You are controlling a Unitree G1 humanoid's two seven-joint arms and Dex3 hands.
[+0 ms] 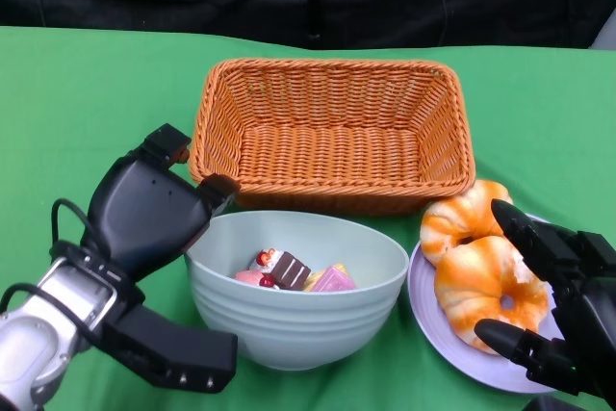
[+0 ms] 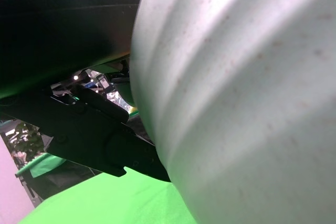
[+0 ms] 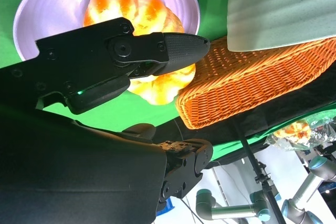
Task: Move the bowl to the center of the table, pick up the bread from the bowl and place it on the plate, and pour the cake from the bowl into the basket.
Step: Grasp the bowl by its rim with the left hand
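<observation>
Orange glazed bread (image 1: 486,276) sits on the lavender plate (image 1: 423,300); my right hand (image 1: 553,300) hovers there, fingers spread, empty. My left hand (image 1: 144,267) is beside the pale green ribbed bowl (image 1: 298,320); cake pieces (image 1: 289,271) not yet poured into the woven orange basket (image 1: 332,132).

Bench (image 1: 87,93) under me is covered in matt green cloth; basket (image 1: 332,132) is woven wicker, rough and ribbed. Bowl (image 1: 289,320) looks like smooth pale glazed ceramic with faint ridges and speckles, plate (image 1: 428,320) smooth and lilac. My left hand (image 1: 144,238) is black plastic, slightly glossy; bread (image 1: 491,291) has a shiny glazed crust.
</observation>
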